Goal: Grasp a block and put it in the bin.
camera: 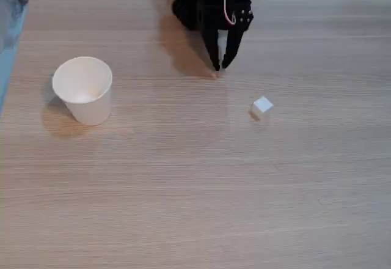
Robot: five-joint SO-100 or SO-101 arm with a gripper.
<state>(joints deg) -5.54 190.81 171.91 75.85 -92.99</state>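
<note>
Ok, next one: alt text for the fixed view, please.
A black robot gripper points down at a wooden table, fingertips nearly together and holding nothing. A tiny white block lies on the table to its lower right, and a white paper cup stands upright at the left.

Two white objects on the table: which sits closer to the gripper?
The block, the tiny cube just right of and below the gripper in the fixed view. The cup stands much farther off, at left.

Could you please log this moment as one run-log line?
gripper: closed, empty, tips near table | block: on table, right of gripper, untouched | cup: upright, left, empty | grasp: not yet
</note>
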